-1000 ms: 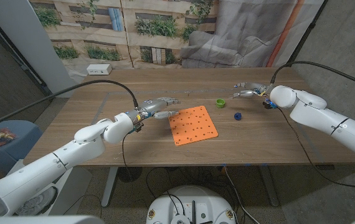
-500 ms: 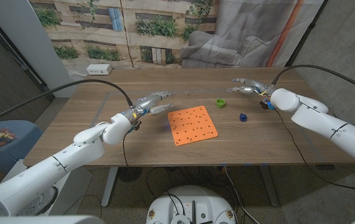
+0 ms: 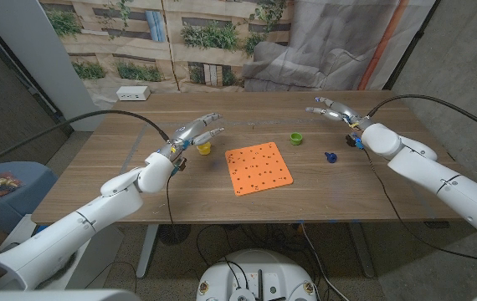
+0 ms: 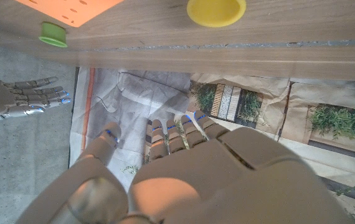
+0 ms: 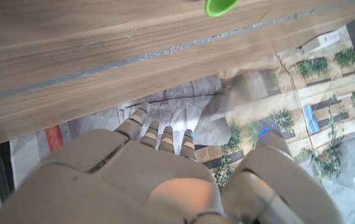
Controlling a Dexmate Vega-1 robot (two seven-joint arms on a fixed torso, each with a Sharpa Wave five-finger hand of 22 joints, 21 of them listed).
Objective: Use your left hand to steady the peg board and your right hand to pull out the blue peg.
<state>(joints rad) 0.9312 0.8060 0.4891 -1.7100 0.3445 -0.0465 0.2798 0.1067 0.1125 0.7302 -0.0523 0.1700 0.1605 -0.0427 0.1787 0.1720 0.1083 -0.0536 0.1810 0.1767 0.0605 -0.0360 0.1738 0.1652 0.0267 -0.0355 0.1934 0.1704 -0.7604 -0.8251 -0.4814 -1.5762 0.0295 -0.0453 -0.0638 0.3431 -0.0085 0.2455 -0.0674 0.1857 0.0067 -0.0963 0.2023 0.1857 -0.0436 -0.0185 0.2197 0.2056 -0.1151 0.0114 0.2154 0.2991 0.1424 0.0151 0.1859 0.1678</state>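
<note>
White shells are covering both arms; black cables are trailing to metallic left hand (image 3: 190,134) and right hand (image 3: 332,109).

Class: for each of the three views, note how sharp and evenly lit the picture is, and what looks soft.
Head view: even light, orange peg board and blue peg crisp, shadows faint. Left wrist view: left hand close and soft, yellow cup sharper. Right wrist view: right hand blurred, table grain clear.
</note>
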